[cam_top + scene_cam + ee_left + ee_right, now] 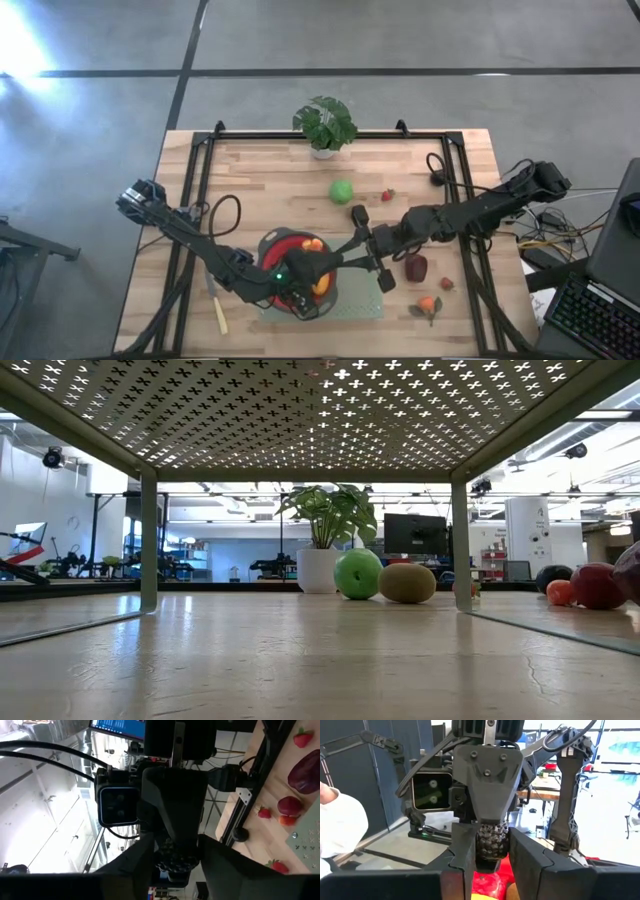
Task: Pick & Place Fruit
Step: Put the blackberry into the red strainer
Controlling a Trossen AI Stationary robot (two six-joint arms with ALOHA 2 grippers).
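Far left on the table (250, 180), a pale-handled knife (220, 312) lies beside the left arm, clear of it. The left arm runs in from the left edge, and the left gripper (303, 282) is over the red bowl (280, 245), which stands on a green mat (360, 305). Orange fruit pieces (318, 285) show inside the bowl. From the left wrist I see a dark bumpy piece (175, 862) sitting between that gripper's fingers (145, 865), narrow gap, but I cannot tell whether they are pressing on it. The right gripper (332, 264) meets the left one head-on over the bowl. From the right wrist its fingers (462, 855) are closed narrow on the dark bumpy piece (492, 842), with the bowl's red just below. Behind the bowl, at the far edge, stands a potted plant (325, 125). Right of centre: a green ball (342, 190), with a brown kiwi (407, 582) just beside it in the low view, and a tiny red piece (388, 195) near the ball. Further right, near the right arm, a dark-red lump (416, 267), a small red piece (446, 284), and an orange piece (428, 304) on the bare table well right of the mat.
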